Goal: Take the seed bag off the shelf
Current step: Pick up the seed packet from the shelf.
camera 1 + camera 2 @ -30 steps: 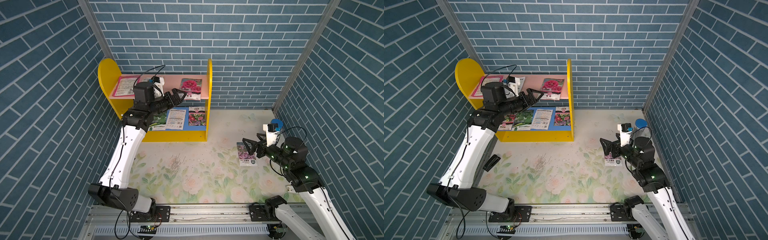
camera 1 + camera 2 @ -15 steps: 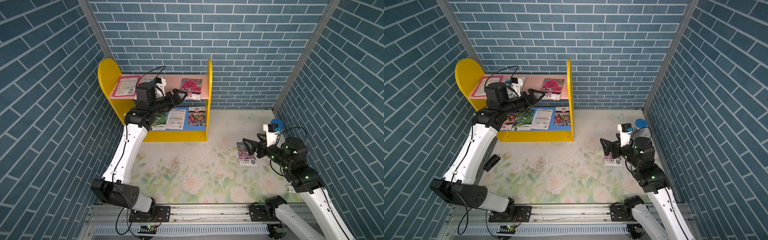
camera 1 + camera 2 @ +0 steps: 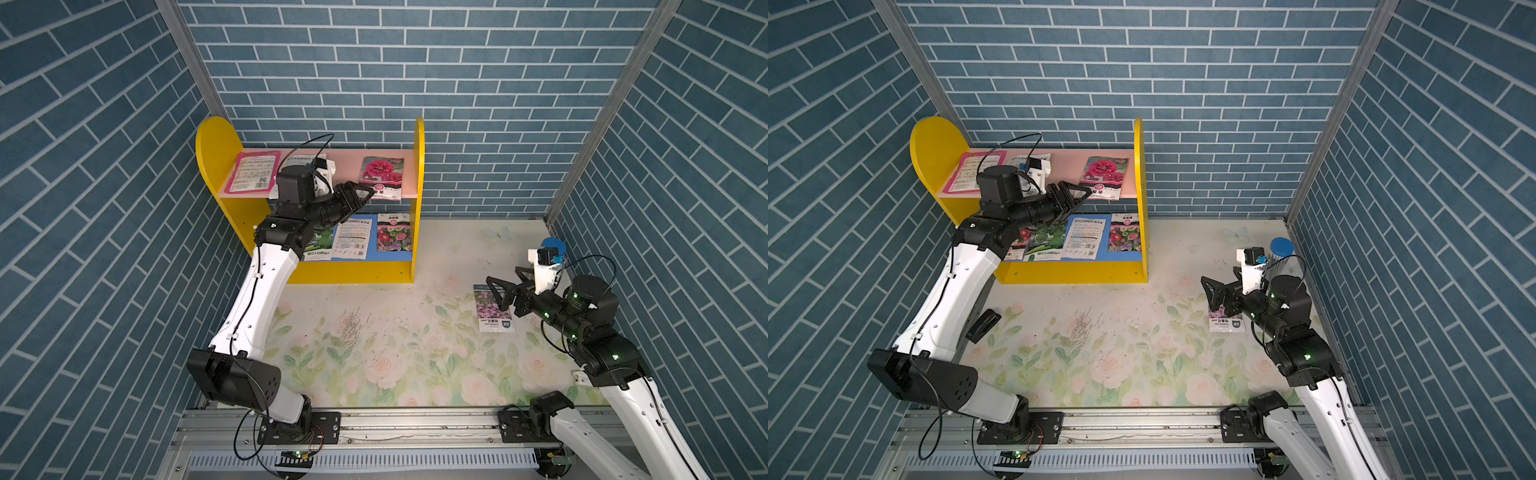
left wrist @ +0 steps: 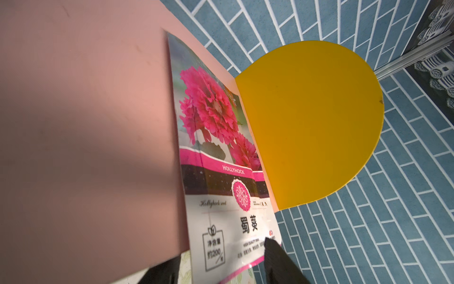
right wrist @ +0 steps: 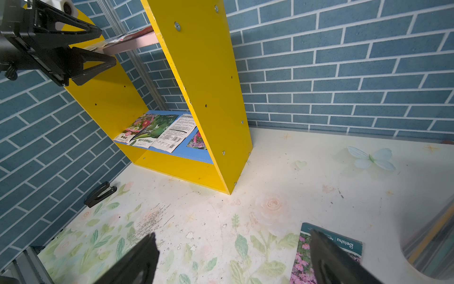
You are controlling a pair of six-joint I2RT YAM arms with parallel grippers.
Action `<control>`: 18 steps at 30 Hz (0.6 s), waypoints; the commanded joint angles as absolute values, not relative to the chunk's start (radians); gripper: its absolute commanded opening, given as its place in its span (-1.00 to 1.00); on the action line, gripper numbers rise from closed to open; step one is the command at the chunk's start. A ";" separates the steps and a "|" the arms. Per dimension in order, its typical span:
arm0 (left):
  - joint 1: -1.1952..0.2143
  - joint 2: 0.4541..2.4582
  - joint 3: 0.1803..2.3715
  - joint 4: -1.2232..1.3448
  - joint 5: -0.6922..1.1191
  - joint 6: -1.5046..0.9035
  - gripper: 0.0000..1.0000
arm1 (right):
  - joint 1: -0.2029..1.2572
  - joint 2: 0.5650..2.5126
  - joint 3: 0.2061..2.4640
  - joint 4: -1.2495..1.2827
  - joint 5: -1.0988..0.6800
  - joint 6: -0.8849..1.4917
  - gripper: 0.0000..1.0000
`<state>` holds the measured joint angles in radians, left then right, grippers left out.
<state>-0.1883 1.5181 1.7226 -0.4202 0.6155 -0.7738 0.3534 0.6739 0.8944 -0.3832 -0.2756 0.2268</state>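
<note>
The shelf (image 3: 212, 153) stands at the back left, yellow-sided, with a pink upper board (image 4: 86, 123) and a blue lower board. A hollyhock seed bag (image 3: 381, 176) (image 4: 216, 123) lies at the right end of the pink board, its near edge hanging over the front. My left gripper (image 3: 368, 191) (image 4: 218, 255) is at that overhanging edge, one finger above it and one below. The jaws are partly narrowed and still apart, and they are closing. My right gripper (image 3: 498, 293) (image 5: 231, 243) hovers open and empty high over the table at the right.
Two more bags (image 3: 253, 171) lie on the pink board, left of my wrist. Several bags (image 3: 352, 237) cover the blue board. A purple-flower bag (image 3: 490, 311) lies under my right gripper. A blue-lidded container (image 3: 1281, 247), a black stapler (image 3: 982, 324) and spilled seeds (image 3: 351, 328) are also on the table.
My left gripper has shifted only slightly at the hollyhock bag, and its jaws have narrowed around the bag's edge. The right arm has not moved.
</note>
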 commanded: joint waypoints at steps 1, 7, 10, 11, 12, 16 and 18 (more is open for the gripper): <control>-0.181 1.515 1.730 -0.353 0.630 -0.768 0.02 | 0.354 0.662 0.887 -0.395 -0.265 0.192 0.94; -0.181 1.511 1.731 -0.356 0.634 -0.766 -0.15 | 0.354 0.661 0.888 -0.395 -0.265 0.193 0.94; -0.181 1.512 1.732 -0.354 0.638 -0.767 -0.25 | 0.354 0.659 0.885 -0.396 -0.265 0.195 0.94; -0.181 1.512 1.730 -0.353 0.638 -0.768 -0.28 | 0.354 0.659 0.886 -0.396 -0.265 0.195 0.94; -0.181 1.510 1.729 -0.353 0.639 -0.768 -0.31 | 0.354 0.658 0.886 -0.396 -0.265 0.196 0.94; -0.181 1.505 1.725 -0.345 0.641 -0.771 -0.44 | 0.354 0.654 0.883 -0.399 -0.265 0.196 0.94; -0.181 1.502 1.723 -0.338 0.638 -0.771 -0.56 | 0.354 0.653 0.881 -0.399 -0.267 0.198 0.94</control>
<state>-0.1879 1.5177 1.7226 -0.3859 0.6407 -0.7803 0.3534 0.6659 0.8925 -0.3843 -0.2733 0.2268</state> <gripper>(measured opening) 0.230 0.971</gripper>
